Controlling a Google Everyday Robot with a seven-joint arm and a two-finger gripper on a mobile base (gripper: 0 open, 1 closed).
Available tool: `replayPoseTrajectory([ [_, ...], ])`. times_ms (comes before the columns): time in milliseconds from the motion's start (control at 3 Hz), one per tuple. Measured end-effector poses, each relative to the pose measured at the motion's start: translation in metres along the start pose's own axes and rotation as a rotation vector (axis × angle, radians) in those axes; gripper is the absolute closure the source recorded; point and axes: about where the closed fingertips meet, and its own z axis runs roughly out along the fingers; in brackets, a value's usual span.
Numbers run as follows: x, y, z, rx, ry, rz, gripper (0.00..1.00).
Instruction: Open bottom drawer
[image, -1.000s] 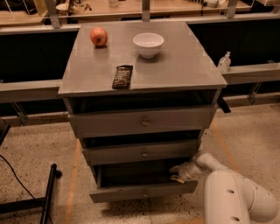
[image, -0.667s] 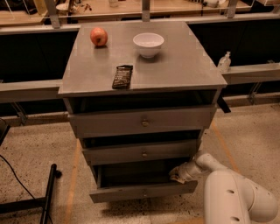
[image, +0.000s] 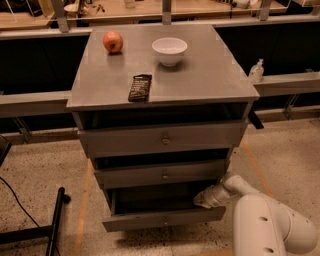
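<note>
Grey bottom drawer (image: 165, 218) stood partly pulled out, low centre.
Tool (image: 202, 200) sat over its right end; closed.

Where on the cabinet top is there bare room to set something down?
The cabinet top is bare right of the bowl and dark packet, and in front of the apple. Busiest: back centre. The gripper sits low, at the bottom drawer's right end.
</note>
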Motion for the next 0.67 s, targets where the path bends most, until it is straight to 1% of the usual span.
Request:
replayPoseTrajectory([
  [667, 0.0, 0.0001, 0.0, 0.0, 0.0, 0.0, 1.0],
])
